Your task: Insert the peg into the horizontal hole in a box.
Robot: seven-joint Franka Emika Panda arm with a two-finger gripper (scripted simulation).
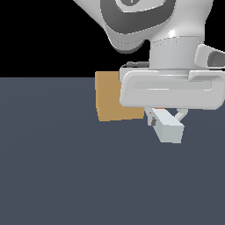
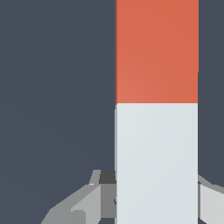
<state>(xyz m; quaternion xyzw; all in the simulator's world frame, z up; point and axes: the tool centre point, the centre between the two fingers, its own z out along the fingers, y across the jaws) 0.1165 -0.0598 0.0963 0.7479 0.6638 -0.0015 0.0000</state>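
The peg [image 1: 169,127] is held off the floor, its pale grey-white end toward the camera and only a sliver of orange-red showing under the hand. In the wrist view the peg [image 2: 156,109] runs up the frame, orange-red half beyond the white half. My gripper [image 1: 166,115] is shut on the peg, one finger [image 2: 85,201] on each side of the white half. The tan box [image 1: 112,99] stands behind and to the exterior view's left of the gripper, partly covered by the hand. Its hole does not show. The box is out of the wrist view.
A flat dark grey-blue floor [image 1: 57,167] spreads under everything. The white arm's upper links [image 1: 149,22] fill the upper right of the exterior view, above a black background.
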